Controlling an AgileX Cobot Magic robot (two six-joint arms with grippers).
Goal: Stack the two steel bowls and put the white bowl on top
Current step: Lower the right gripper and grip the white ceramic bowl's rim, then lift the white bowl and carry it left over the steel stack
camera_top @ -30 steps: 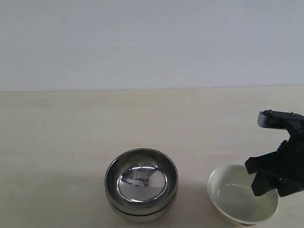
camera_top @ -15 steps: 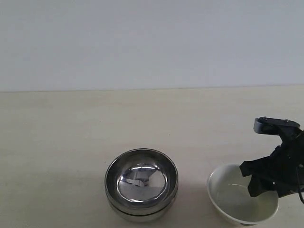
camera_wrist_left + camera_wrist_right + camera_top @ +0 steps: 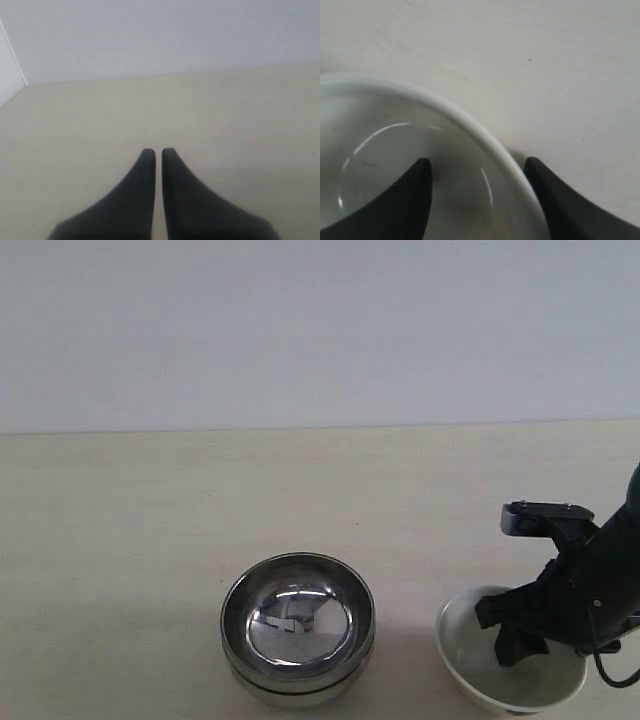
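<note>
The two steel bowls [image 3: 297, 628] sit nested one inside the other at the front centre of the table. To their right stands the white bowl [image 3: 470, 655]. My right gripper [image 3: 518, 630] is open and straddles the white bowl's rim [image 3: 470, 127]: one finger [image 3: 407, 195] is inside the bowl, the other [image 3: 560, 200] outside it. In the left wrist view my left gripper [image 3: 156, 151] is shut with nothing between its fingers, over bare table. It does not appear in the exterior view.
The pale wooden table [image 3: 150, 520] runs back to a plain white wall [image 3: 320, 330]. The white bowl stands close to the front right edge of the exterior view.
My right gripper has moved left and down, from beside the white bowl's right side to straddling its rim. The bowls have not moved.
</note>
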